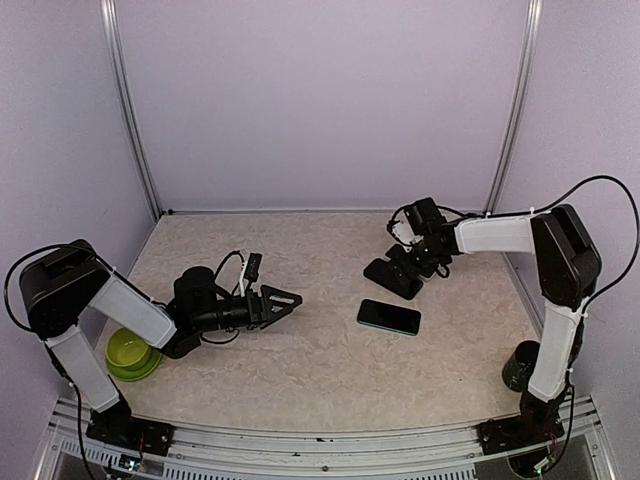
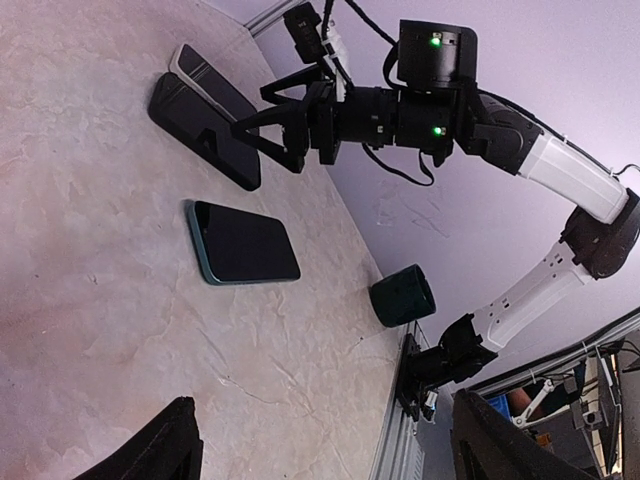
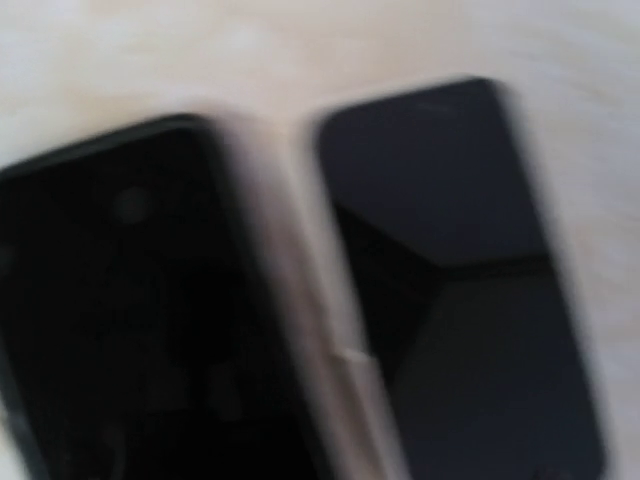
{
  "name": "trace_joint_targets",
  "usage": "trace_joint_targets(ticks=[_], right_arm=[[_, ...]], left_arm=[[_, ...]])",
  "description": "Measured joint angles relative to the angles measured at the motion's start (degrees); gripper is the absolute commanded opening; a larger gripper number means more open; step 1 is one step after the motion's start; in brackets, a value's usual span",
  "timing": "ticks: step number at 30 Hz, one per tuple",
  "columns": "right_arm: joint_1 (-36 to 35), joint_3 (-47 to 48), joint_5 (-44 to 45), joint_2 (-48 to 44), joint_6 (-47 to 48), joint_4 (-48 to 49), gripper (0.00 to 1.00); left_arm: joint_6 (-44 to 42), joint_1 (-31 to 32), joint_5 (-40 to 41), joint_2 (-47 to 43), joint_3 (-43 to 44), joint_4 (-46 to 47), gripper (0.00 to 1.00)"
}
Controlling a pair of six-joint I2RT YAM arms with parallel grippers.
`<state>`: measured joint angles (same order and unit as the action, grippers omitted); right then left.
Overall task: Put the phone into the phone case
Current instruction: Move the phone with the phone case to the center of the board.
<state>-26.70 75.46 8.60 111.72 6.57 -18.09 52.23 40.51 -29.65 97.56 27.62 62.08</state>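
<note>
Lower your right gripper (image 2: 250, 113), jaws wide and empty, squarely over the case (image 2: 195, 120); the left gripper (image 1: 285, 300) hangs open, empty.

Overhead and low left-wrist views share the phone (image 1: 389, 317); right-wrist looks close.

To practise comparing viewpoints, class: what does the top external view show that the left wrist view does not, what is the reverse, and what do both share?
Only the top external view: the green bowl and the left arm by it. Only the left wrist view: a clear view of the pale-edged slab lying next to the black case. Both: the teal-edged phone lying flat, the black case, the dark cup, and the right pincer, open, above the case.
</note>
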Motion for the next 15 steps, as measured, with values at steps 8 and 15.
trace_joint_targets(ticks=[8, 15], right_arm=[[0.7, -5.1, 6.6, -4.6, -4.6, 1.8, 0.86], [2.8, -6.2, 4.2, -4.7, -11.1, 3.0, 0.69]], left_arm=[[0.0, 0.0, 0.0, 0.0, 0.0, 0.0, 0.83], [-0.1, -0.1, 0.2, -0.5, -0.1, 0.0, 0.83]])
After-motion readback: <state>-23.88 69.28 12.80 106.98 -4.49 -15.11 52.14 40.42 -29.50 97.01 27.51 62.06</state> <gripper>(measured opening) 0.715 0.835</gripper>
